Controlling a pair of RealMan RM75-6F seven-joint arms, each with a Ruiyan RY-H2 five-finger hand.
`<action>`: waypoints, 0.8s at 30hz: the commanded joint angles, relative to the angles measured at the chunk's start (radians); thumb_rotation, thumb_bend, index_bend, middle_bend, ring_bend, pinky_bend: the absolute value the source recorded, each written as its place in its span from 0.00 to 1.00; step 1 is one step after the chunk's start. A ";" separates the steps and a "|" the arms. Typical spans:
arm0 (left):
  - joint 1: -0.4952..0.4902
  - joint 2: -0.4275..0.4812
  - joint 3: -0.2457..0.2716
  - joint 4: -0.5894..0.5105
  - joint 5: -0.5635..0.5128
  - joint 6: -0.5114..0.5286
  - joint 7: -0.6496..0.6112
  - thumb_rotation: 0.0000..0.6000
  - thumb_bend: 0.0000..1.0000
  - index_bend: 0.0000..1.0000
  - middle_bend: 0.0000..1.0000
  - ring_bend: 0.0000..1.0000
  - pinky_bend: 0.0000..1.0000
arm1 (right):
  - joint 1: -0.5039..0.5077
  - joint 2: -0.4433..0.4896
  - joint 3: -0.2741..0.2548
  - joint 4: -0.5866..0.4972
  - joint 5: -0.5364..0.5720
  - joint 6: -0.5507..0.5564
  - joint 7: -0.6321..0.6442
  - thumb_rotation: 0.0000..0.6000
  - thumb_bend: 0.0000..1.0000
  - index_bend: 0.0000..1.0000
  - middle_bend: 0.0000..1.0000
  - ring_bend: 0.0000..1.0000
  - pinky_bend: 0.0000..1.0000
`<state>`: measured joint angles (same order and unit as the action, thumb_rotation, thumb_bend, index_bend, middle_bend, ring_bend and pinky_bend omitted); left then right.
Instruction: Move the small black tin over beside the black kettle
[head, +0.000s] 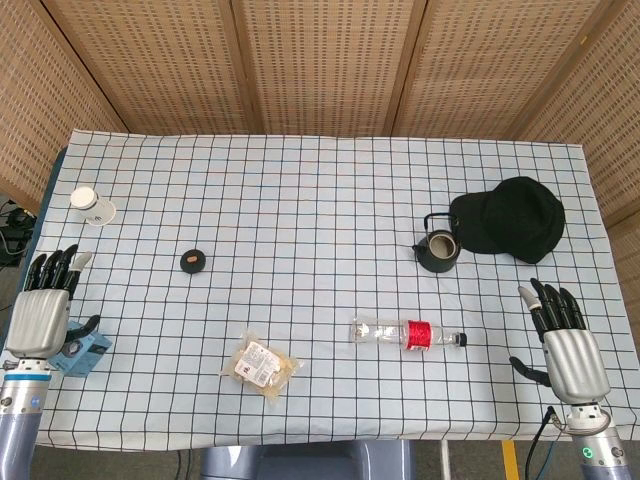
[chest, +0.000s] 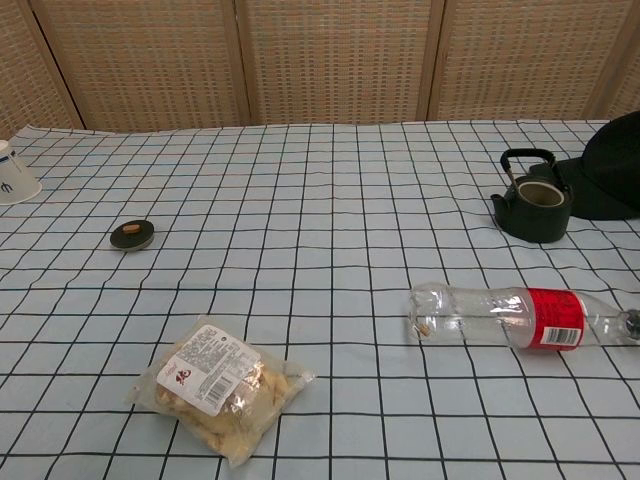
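The small black tin (head: 193, 261) lies flat on the checked tablecloth (head: 320, 190) in the left half of the table, with an orange-brown patch on its lid. The black kettle (head: 438, 250) stands well apart from it on the right, its lid off and its handle upright, just beside a black cap (head: 508, 218) that lies to its far right.

The left hand (head: 42, 308) hovers at the near left edge, fingers extended and slightly apart, holding nothing; a blue packet (head: 84, 349) lies just beside it. The right hand (head: 564, 343) sits at the near right corner, likewise extended and holding nothing.

A clear plastic bottle (head: 407, 333) with a red label lies on its side near the kettle's near side. A snack bag (head: 262, 365) lies near centre-left, and a white cup (head: 92, 205) stands upside down at the far left.
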<state>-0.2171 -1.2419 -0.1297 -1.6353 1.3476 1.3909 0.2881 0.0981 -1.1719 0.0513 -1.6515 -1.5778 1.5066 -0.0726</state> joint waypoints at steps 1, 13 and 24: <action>-0.067 0.004 -0.047 0.001 -0.068 -0.088 0.049 1.00 0.22 0.10 0.00 0.00 0.00 | 0.001 -0.001 -0.001 0.001 0.001 -0.004 0.001 1.00 0.20 0.00 0.00 0.00 0.00; -0.270 -0.112 -0.140 0.163 -0.328 -0.338 0.175 1.00 0.22 0.25 0.00 0.00 0.00 | 0.009 0.004 0.011 0.012 0.029 -0.021 0.034 1.00 0.20 0.00 0.00 0.00 0.00; -0.401 -0.224 -0.136 0.317 -0.477 -0.459 0.305 1.00 0.22 0.24 0.00 0.00 0.00 | 0.015 0.006 0.023 0.028 0.054 -0.036 0.052 1.00 0.19 0.00 0.00 0.00 0.00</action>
<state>-0.5928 -1.4393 -0.2678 -1.3497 0.9012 0.9610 0.5740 0.1128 -1.1656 0.0730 -1.6247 -1.5251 1.4720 -0.0213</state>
